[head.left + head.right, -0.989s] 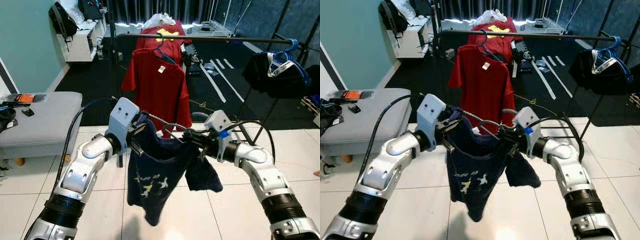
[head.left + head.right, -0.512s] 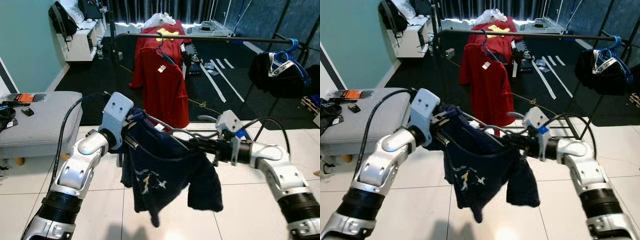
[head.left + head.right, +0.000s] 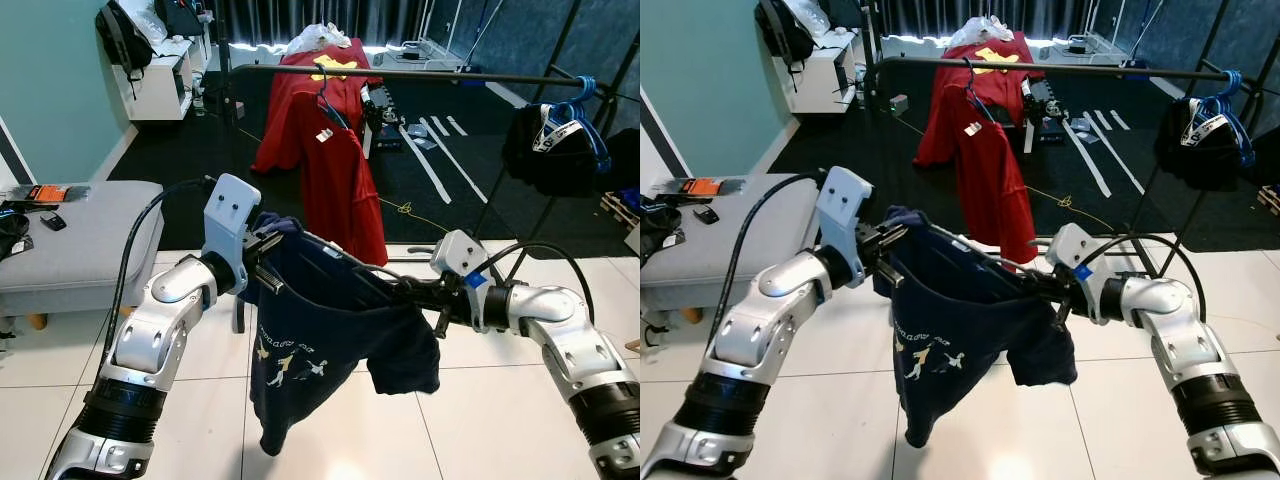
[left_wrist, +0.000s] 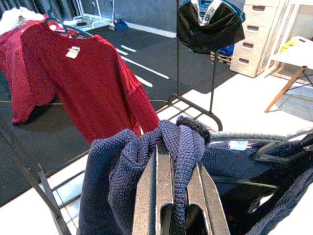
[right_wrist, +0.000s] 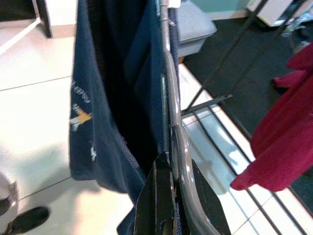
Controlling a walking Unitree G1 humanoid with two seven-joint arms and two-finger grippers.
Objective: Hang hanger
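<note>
One navy shirt (image 3: 320, 340) on one grey hanger (image 5: 173, 122) hangs between two raised arms, in front of one rail (image 3: 400, 76). The left end effector (image 4: 171, 196) pinches the shirt's knit collar; the right end effector (image 5: 168, 196) is closed on the hanger's bar. Both forearms reach inward, the left higher. One red shirt (image 3: 335, 165) and one black garment (image 3: 550, 150) hang on the rail. The shirt's print is unreadable.

The shirt (image 3: 320, 345) hangs between the left claw (image 3: 268, 243) and the right claw (image 3: 415, 293). Behind them stands the clothes rail (image 3: 400, 76) with hung clothes (image 3: 335, 165). A seat (image 3: 75, 245) sits at the left.
</note>
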